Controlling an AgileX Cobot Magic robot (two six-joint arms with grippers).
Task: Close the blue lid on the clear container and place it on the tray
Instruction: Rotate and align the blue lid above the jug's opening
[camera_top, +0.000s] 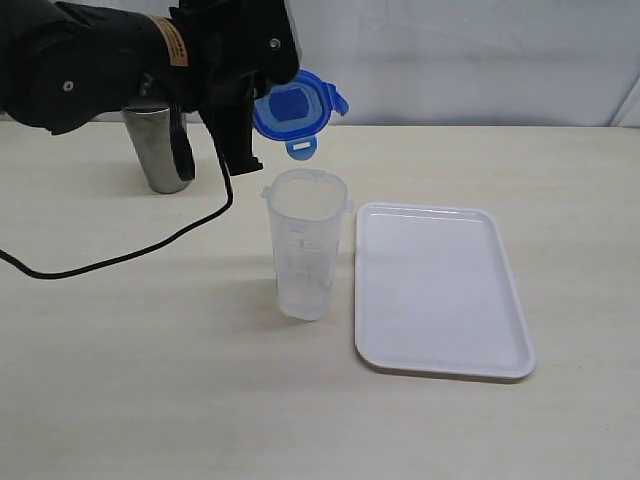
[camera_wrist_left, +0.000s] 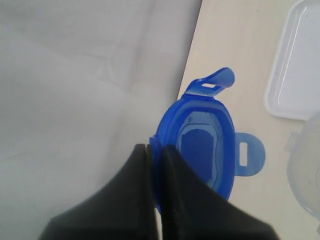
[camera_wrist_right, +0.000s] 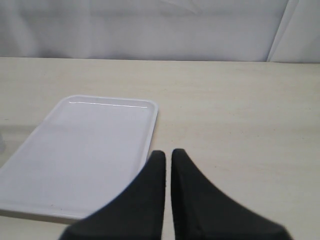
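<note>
Exterior view: the left end effector (camera_top: 258, 112), raised on its outstretched arm, pinched the blue lid (camera_top: 298, 108) by its rim above the upright clear container (camera_top: 305, 250), which stood beside the tray (camera_top: 440, 290); the right end effector (camera_wrist_right: 167, 156) was pressed together.

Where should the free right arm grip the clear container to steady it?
Probably its mid wall, level from the tray side: the clear container stands upright and tall, and its open mouth must stay free for the blue lid.
</note>
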